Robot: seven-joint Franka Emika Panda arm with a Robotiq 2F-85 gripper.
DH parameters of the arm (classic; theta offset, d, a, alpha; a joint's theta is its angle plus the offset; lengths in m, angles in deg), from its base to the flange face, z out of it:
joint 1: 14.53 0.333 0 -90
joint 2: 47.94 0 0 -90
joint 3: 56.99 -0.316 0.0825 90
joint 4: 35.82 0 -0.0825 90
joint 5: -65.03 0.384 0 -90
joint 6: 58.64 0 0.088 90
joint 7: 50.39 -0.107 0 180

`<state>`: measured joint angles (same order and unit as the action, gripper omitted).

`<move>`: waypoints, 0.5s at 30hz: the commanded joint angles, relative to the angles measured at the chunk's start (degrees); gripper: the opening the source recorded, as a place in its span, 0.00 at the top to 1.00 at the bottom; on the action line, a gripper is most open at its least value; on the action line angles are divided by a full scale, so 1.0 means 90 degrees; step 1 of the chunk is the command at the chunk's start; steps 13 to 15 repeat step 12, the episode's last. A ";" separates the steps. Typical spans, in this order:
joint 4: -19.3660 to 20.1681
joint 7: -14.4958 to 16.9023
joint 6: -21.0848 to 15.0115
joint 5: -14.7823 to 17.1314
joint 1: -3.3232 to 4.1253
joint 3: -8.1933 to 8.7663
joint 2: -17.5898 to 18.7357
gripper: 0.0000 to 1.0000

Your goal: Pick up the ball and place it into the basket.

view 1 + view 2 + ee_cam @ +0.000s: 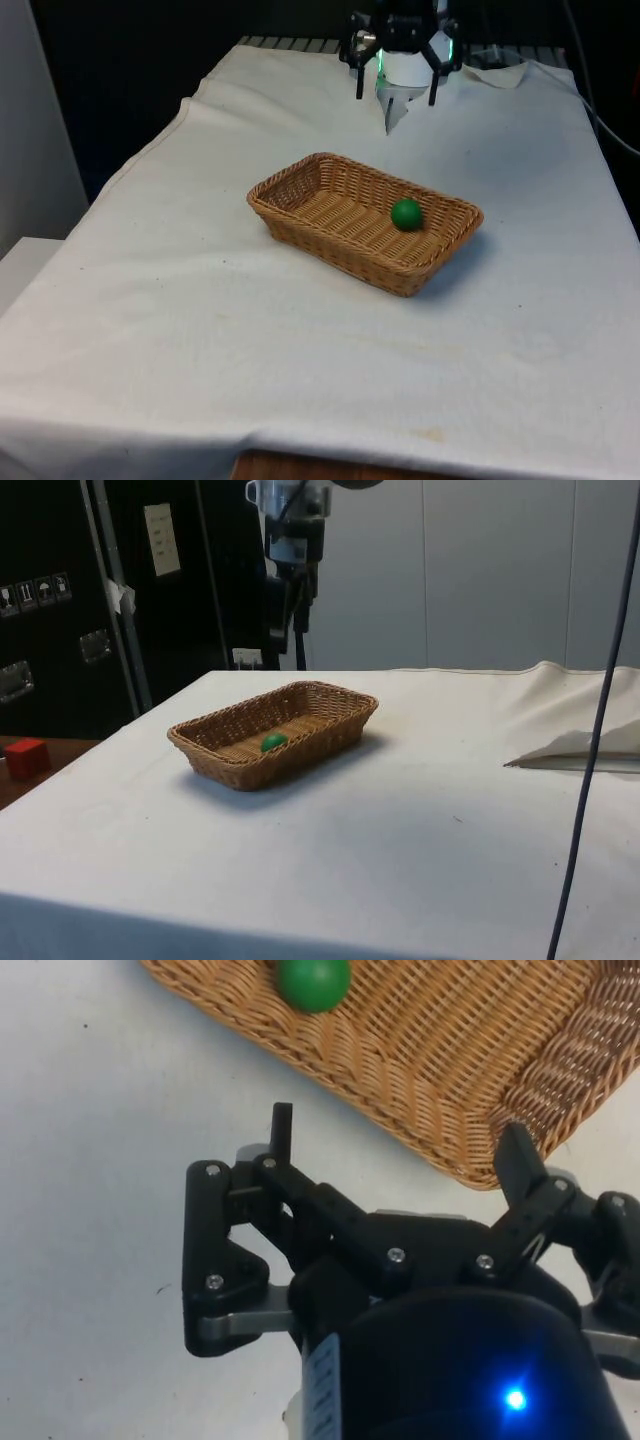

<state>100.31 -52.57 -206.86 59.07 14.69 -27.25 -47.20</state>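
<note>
A small green ball (406,213) lies inside the woven wicker basket (300,170), close to the end at the front view's right. From the side, the ball (273,742) rests low against the near wall of the basket (200,748). My gripper (396,92) hangs open and empty well above the cloth, behind the basket on the robot's side. The side view has the gripper (297,645) raised above the basket's far end. In the wrist view the gripper (400,1145) is spread wide, with the ball (313,980) and the basket (450,1050) beyond the fingertips.
The basket stands mid-table on the white cloth (200,330). A raised fold of cloth (580,750) lies towards the side view's right, and a dark cable (590,730) hangs in front of it. A red cube (27,757) sits off the table.
</note>
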 commanded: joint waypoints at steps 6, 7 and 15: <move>-0.0038 -0.0325 0.0153 -0.0038 -0.0006 0.0006 -0.0108 0.00; -0.0032 -0.0363 0.0166 -0.0045 -0.0006 0.0006 -0.0134 0.00; -0.0025 -0.0401 0.0166 0.0000 0.0000 0.0000 -0.0178 0.00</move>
